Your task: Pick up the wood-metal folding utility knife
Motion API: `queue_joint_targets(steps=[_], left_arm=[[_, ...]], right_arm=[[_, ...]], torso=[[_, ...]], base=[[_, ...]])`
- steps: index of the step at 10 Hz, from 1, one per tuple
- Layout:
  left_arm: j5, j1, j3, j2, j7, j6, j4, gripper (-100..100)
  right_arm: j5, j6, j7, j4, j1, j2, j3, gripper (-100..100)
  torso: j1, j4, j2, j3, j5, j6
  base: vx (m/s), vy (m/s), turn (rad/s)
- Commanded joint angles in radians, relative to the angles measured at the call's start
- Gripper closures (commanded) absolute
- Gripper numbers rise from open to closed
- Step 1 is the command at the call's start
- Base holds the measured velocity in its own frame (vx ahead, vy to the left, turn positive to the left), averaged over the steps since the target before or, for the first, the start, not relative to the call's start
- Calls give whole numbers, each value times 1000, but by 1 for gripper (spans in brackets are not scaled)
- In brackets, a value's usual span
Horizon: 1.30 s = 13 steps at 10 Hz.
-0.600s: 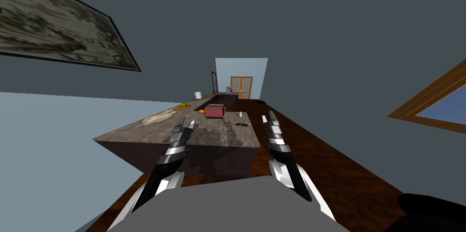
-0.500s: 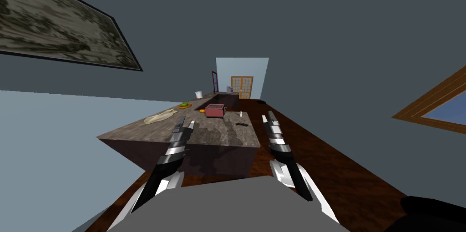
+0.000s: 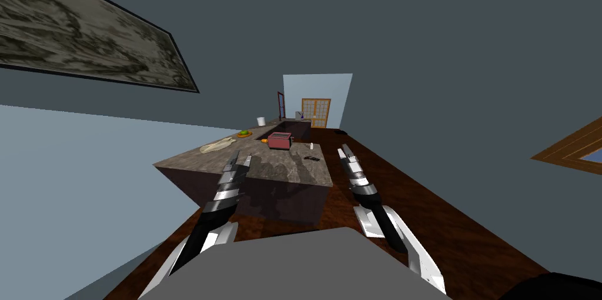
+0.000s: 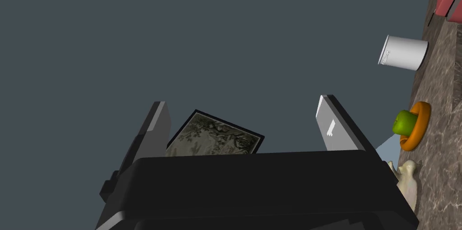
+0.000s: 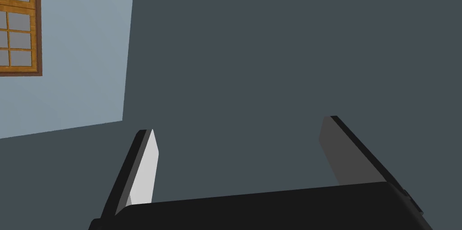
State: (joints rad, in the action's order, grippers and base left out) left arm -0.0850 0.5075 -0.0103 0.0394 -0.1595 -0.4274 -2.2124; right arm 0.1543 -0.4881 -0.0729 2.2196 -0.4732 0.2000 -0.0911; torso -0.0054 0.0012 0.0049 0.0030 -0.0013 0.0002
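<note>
Folding utility knife [image 3: 311, 159], a small dark shape too small to read in detail, lies flat on the mottled stone counter [image 3: 276, 168] near its right edge, with a small white bottle [image 3: 311, 147] at its 12 o'clock and a red toaster [image 3: 280, 140] at its 10 o'clock.

Nothing of the pick is done yet. The left gripper [image 3: 241, 159] hangs over the counter's near edge with the knife at its 3 o'clock, well apart. The right gripper [image 3: 344, 150] hovers over the dark wood floor just off the counter's right side, with the knife at its 9 o'clock. Both pincers are spread wide and hold nothing, as the left wrist view [image 4: 241, 101] and the right wrist view [image 5: 238, 123] show. I judge this to be the approach: closing in, reaching over, pinching the knife and lifting it all remain.

Farther along the counter sit a cream cloth [image 3: 214, 147], an orange plate [image 3: 243, 135] bearing green fruit, and a white cup [image 3: 260, 120].

Against half a second ago the whole head view has swung. The framed picture [image 3: 88, 37] on the wall and the counter's near left corner have slid toward 3 o'clock, and the window [image 3: 573, 152] is now almost out of frame. That is my own turn, not the things moving. The knife and its neighbours keep their layout, and the left arm holds the same raised pose, while the right arm has shifted slightly.
</note>
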Motion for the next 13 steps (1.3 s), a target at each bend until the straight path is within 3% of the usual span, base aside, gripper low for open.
queue_joint_targets(steps=[1,6,7,8,9,10,11,13], left_arm=[[0,0,0,0,0,0,0,0],[0,0,0,0,0,0,0,0],[0,0,0,0,0,0,0,0],[0,0,0,0,0,0,0,0],[0,0,0,0,0,0,0,0],[0,0,0,0,0,0,0,0],[0,0,0,0,0,0,0,0],[0,0,0,0,0,0,0,0]], right_arm=[[16,-13,7,-22,9,50,-12,-100],[62,-42,28,-92,28,181,-42,-100],[62,-42,28,-92,28,188,-42,-100],[78,-51,35,-119,31,228,-50,-100],[78,-51,35,-119,31,236,-50,-100],[95,-60,42,-149,34,275,-57,-100],[95,-60,42,-149,34,284,-57,-100],[131,-76,55,-212,33,356,-66,-100]], torso=[[0,0,0,0,0,0],[3,-1,-3,-2,1,0],[3,-1,-3,-2,1,0],[3,-1,-3,-2,1,0],[2,-1,-3,-2,1,0],[3,-1,-4,-2,1,0],[3,-1,-4,-2,1,0],[3,-1,-4,-2,1,0]], base=[[-49,-43,107],[-48,-36,120],[-32,-26,86],[-34,-32,149],[-28,-28,79],[-29,-22,193],[-27,-20,92],[-38,-14,221]])
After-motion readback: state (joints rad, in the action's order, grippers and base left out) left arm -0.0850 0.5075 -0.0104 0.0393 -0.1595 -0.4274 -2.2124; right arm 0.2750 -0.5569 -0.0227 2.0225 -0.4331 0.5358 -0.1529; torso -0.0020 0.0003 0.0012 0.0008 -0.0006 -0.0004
